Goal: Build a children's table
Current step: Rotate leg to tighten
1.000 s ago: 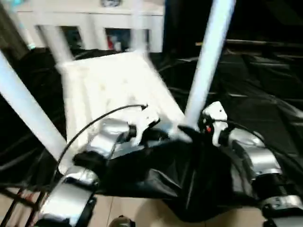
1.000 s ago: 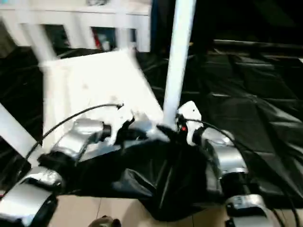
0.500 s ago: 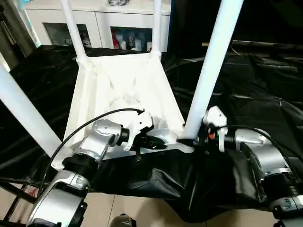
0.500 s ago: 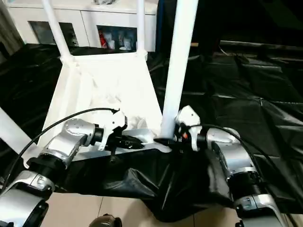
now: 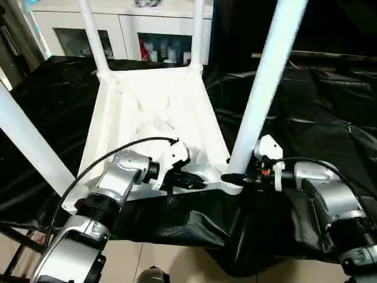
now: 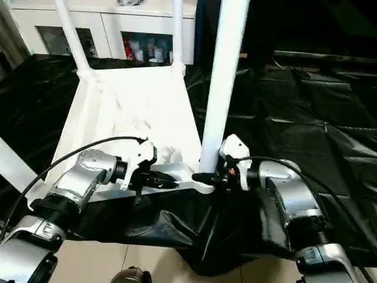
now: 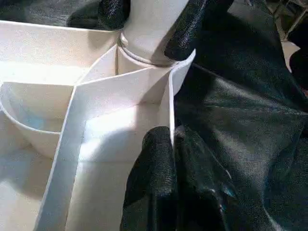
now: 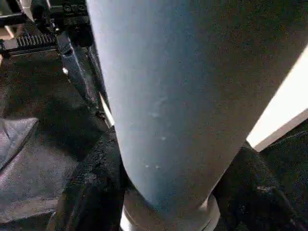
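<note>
While the white plastic children's table (image 5: 154, 109) lies upside down, ribbed underside up, on the black-draped work table (image 5: 318, 112), four tapered white legs stand in its corners; left gripper (image 5: 197, 178) pinches its near rim, right gripper (image 5: 232, 178) straddles the near-right leg (image 5: 268, 76).

Even indoor light; white tabletop (image 5: 153, 112) glares against dark drape (image 5: 318, 112); wrist views soft.

Upturned white table on the black-draped work table, both grippers at its near edge.
The tabletop (image 5: 154, 115) lies ribbed side up, legs standing in its corners. The left gripper (image 5: 199, 182) is pinched tight on the near rim. The right gripper (image 5: 235, 178) has its black fingers around the base of the near right leg (image 5: 264, 88), right at the corner socket. A white cabinet (image 5: 126, 26) stands behind.
</note>
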Tool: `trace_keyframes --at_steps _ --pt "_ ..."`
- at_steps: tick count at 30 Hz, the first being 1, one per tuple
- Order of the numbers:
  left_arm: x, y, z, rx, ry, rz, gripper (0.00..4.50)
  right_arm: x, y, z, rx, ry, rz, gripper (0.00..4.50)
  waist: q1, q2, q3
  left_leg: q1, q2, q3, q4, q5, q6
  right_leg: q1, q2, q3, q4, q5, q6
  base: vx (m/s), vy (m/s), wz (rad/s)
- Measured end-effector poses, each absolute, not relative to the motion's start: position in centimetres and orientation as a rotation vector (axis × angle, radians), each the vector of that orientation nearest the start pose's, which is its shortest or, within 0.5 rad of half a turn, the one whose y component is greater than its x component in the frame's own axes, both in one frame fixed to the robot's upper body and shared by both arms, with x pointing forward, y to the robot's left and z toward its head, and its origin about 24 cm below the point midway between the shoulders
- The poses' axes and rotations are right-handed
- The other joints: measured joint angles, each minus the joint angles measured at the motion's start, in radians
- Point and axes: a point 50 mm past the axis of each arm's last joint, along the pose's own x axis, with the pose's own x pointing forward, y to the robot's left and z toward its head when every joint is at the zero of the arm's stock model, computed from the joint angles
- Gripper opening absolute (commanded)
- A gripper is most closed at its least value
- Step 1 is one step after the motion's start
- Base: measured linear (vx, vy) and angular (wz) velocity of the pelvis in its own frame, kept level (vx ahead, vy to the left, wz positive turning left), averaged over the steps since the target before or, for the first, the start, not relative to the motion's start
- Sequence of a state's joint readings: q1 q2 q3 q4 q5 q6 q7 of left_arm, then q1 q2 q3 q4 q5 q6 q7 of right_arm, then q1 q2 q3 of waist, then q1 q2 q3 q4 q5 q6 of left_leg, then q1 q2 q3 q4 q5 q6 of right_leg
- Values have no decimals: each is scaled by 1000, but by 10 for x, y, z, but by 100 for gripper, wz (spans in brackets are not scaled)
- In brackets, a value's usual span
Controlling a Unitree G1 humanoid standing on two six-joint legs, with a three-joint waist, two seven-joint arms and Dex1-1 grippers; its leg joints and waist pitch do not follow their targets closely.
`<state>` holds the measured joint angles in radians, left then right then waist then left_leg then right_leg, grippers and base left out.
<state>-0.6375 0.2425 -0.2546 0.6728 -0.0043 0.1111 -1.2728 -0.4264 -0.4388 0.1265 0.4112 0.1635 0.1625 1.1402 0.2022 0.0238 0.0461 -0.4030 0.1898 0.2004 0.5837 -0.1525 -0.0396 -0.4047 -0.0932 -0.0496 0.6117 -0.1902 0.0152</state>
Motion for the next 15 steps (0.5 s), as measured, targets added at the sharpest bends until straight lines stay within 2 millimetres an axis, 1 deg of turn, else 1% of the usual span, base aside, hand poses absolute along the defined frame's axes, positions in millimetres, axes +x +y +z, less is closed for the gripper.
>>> trace_keyframes --at_steps 4,7,9,11,15 --pt "320 92 48 257 411 -1397 0 303 -169 54 -166 326 1068 204 -4 0 0 1 0 0 3 0 0 1 0 1 2 1 -1 0 0 0" --pt "327 83 47 258 407 -1308 0 312 -165 47 -128 310 894 204 -11 0 -1 4 0 0 3 1 -1 1 0 2 3 1 -1 0 0 0" --pt "334 73 47 249 405 -1223 0 322 -158 44 -84 293 726 204 -27 0 -1 5 0 0 3 1 -1 2 0 2 3 1 -1 0 0 0" --pt "338 63 46 236 403 -1150 0 329 -152 43 -53 292 589 203 -37 -1 -1 6 -1 0 3 1 -1 2 0 2 3 1 -1 0 0 0" --pt "344 46 46 239 396 -1043 0 343 -139 43 -36 295 374 203 -46 0 -1 8 -1 0 2 1 -1 5 0 3 2 1 -1 0 0 0"
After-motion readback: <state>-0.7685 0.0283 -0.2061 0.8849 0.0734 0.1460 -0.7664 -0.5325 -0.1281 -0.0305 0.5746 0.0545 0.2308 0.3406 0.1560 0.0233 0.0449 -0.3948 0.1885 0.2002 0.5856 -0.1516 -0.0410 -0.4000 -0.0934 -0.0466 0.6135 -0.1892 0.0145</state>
